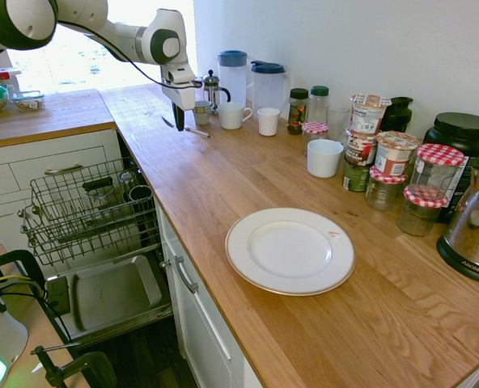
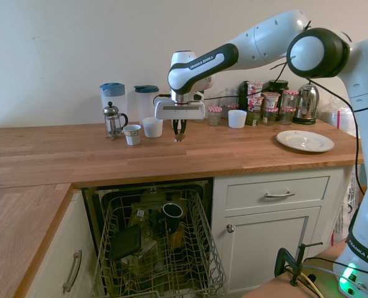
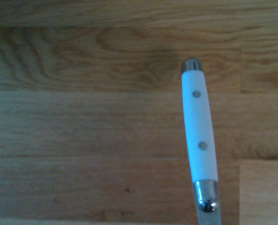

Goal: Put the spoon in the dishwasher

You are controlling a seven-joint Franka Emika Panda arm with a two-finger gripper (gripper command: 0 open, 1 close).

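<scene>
Fingers (image 1: 178, 123) clamp the spoon (image 1: 184, 127) (white riveted handle, silver caps).

One exterior camera looks along the worktop (image 1: 247, 194), the other faces it across the dishwasher (image 2: 159, 248); the wrist camera looks down close.

spoon (image 3: 199, 140): bowl end cut off at wrist view's edge below the jaws, only white handle shows. In the exterior view across the dishwasher it's too small between the jaws to make out.
</scene>
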